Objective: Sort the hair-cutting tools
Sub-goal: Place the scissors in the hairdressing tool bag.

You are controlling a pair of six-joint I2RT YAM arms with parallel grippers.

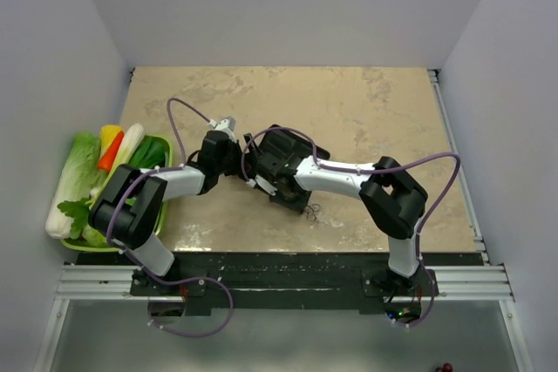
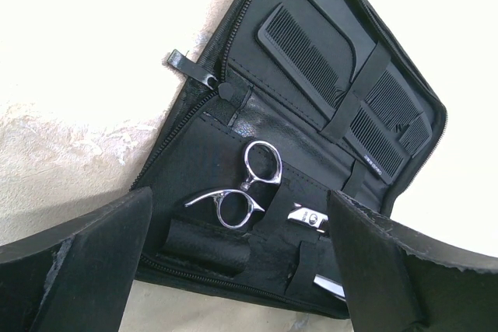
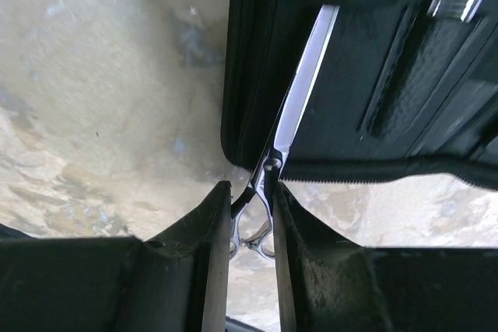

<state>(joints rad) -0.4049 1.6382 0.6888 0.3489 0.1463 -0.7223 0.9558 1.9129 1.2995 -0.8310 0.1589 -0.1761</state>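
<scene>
A black folding case (image 2: 194, 153) lies open on the table, under both wrists (image 1: 283, 156). Its upper flap holds two black combs (image 2: 299, 52) (image 2: 401, 106) under straps. One silver scissors (image 2: 249, 188) is tucked in the lower flap with its ring handles showing. My left gripper (image 2: 240, 196) hangs open just above that flap, touching nothing. My right gripper (image 3: 251, 188) is shut on the handles of a second scissors (image 3: 307, 75). Its blade lies across the case's near edge, and its rings (image 1: 311, 210) stick out over the table.
A green tray (image 1: 87, 246) with cabbage (image 1: 74, 176), carrot (image 1: 109, 154) and other vegetables sits at the table's left edge, beside the left arm's base. White walls close in the table at the left, right and back.
</scene>
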